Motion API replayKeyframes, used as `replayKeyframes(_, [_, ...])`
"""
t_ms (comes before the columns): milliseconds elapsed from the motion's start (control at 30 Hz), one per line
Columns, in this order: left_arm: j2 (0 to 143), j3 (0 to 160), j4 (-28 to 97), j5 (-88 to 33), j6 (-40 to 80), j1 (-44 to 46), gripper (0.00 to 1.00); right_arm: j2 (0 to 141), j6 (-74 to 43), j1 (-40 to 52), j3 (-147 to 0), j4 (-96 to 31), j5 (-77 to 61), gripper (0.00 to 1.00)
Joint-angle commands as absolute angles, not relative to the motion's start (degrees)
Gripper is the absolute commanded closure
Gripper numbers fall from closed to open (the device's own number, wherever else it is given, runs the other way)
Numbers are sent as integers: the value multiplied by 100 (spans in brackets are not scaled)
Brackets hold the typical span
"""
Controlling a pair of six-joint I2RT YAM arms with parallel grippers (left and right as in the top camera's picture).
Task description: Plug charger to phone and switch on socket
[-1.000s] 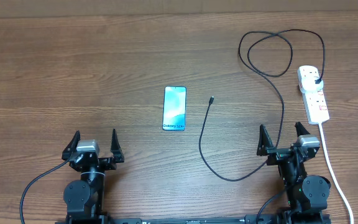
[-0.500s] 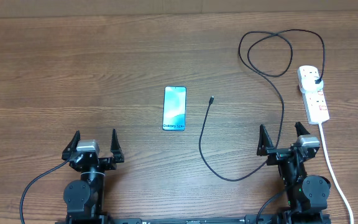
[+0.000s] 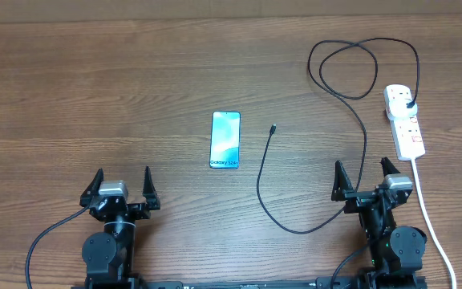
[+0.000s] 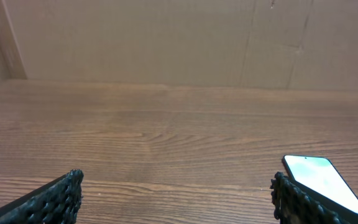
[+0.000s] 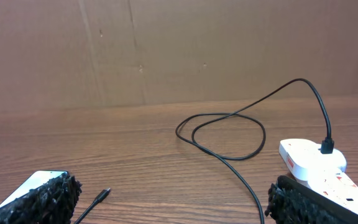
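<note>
Idling at the start, nothing moved

Over the last second no arm or object shifted. The left claw (image 3: 123,173) and right claw (image 3: 361,165) sat spread wide and empty. The phone (image 3: 224,140) lay mid-tabletop (image 3: 95,80), with the charger (image 3: 266,151) tip near its right and its plug in the socket (image 3: 405,122). Every step remained undone.

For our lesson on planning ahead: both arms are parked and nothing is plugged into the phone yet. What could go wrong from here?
1. The charger runs close by the right gripper; moving off might snag it.
2. Its connector tip is tiny and lies flat, so a grasp may slip.
3. The phone lies loose; pushing could slide it.
</note>
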State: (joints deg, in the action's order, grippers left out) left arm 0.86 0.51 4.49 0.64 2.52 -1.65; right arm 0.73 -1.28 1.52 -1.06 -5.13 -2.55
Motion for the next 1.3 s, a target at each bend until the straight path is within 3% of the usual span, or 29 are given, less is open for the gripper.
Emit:
replayKeyframes(0, [32,30,445,-102,377,-204,0,16,-99,148,-49,-480,-222,0])
replayKeyframes(233, [32,30,434,-261,2773,-207,0,16,-99,148,-49,-480,-222,0])
replayKeyframes(467, [32,30,425,-316,3546,-204,0,16,-99,148,-49,-480,-222,0])
replayKeyframes(600, [32,30,244,-534,3601,-207,0,16,-99,148,-49,-480,-222,0])
replayKeyframes(833, [32,161,-1358,-1487,3424,-207,0,16,-99,148,-49,-480,-222,0])
replayKeyframes(1067, [495,1339,-617,-1498,2738,-200,0,16,-99,148,-49,-480,-222,0])
replayKeyframes(1267, [1898,2912,530,-2067,2123,-189,0,16,-99,148,-49,-482,-222,0])
